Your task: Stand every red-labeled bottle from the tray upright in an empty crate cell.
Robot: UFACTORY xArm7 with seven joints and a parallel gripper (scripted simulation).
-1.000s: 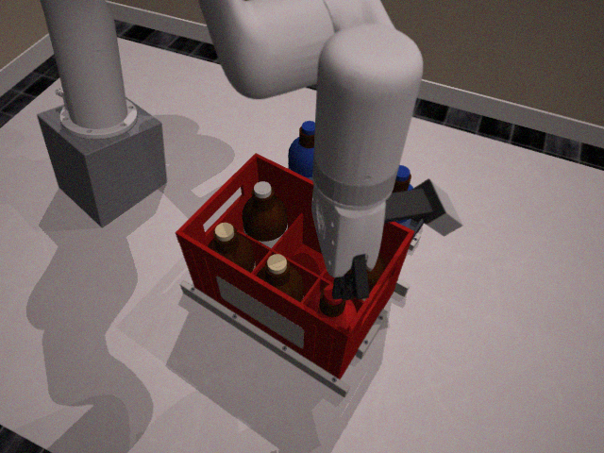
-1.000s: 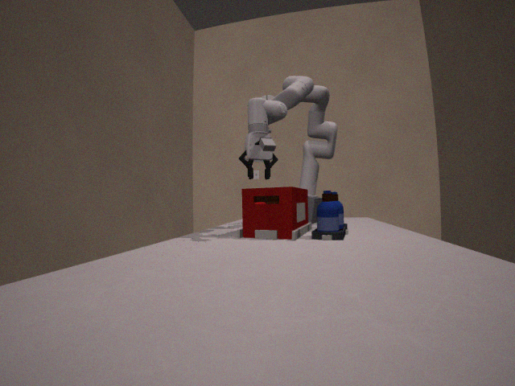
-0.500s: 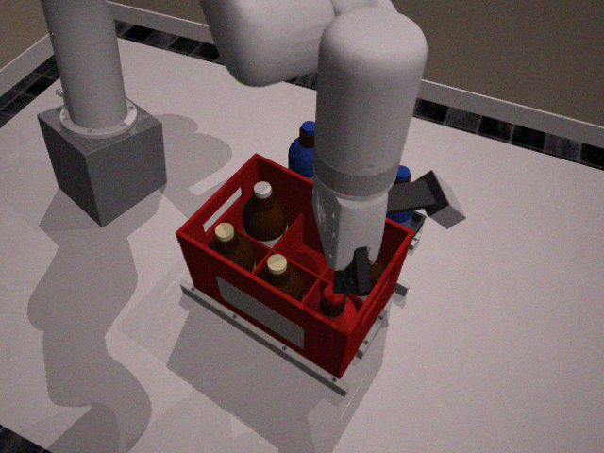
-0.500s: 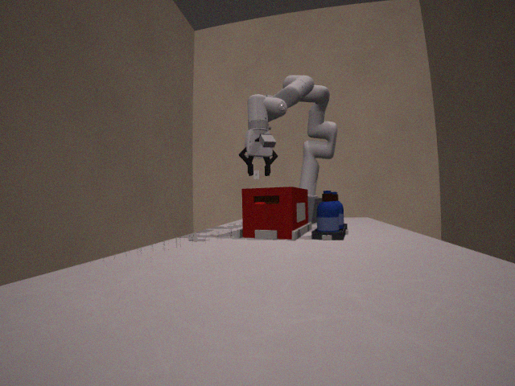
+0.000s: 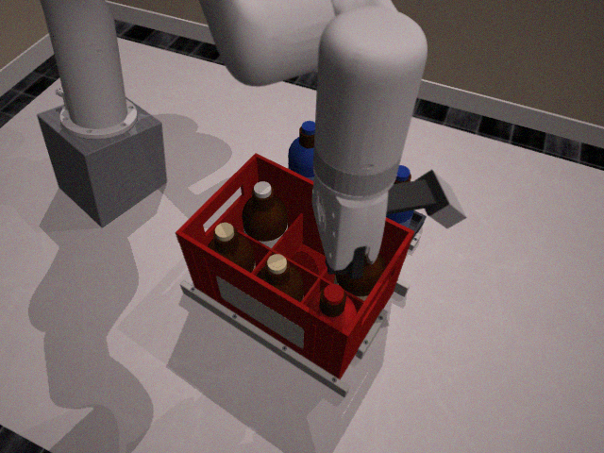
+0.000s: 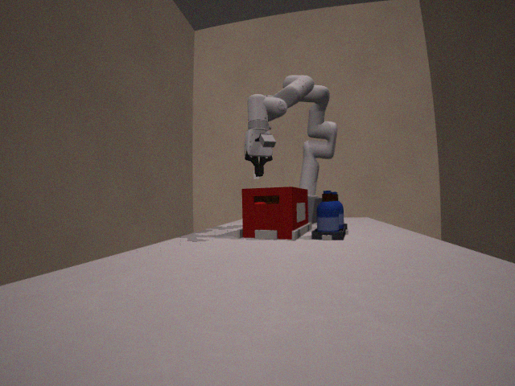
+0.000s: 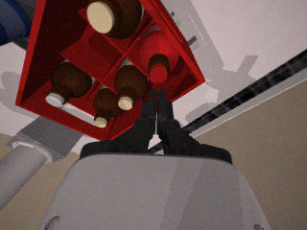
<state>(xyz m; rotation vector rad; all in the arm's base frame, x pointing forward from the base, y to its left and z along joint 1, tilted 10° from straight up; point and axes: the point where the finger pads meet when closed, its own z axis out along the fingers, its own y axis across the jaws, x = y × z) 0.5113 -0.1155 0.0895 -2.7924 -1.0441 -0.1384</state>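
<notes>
The red crate [image 5: 293,263] has six cells. A red-labeled bottle with a red cap [image 5: 333,298] stands upright in the near right cell; it also shows in the wrist view [image 7: 160,62]. Brown bottles with pale caps stand in three cells [image 5: 225,234] [image 5: 276,265] [image 5: 262,192], and another brown bottle [image 5: 363,281] is partly hidden behind my gripper. My gripper [image 5: 358,265] is shut and empty. It hangs well above the crate's left part in the exterior view [image 6: 258,170], touching no bottle. Two blue-labeled bottles [image 5: 302,146] [image 5: 403,176] stand upright on the dark tray [image 6: 328,233] behind the crate.
The arm's grey base block [image 5: 102,160] stands at the back left. Grey rails [image 5: 263,336] hold the crate's foot. One far middle cell [image 5: 307,245] looks empty. A raised border [image 5: 507,114] runs along the table's back edge.
</notes>
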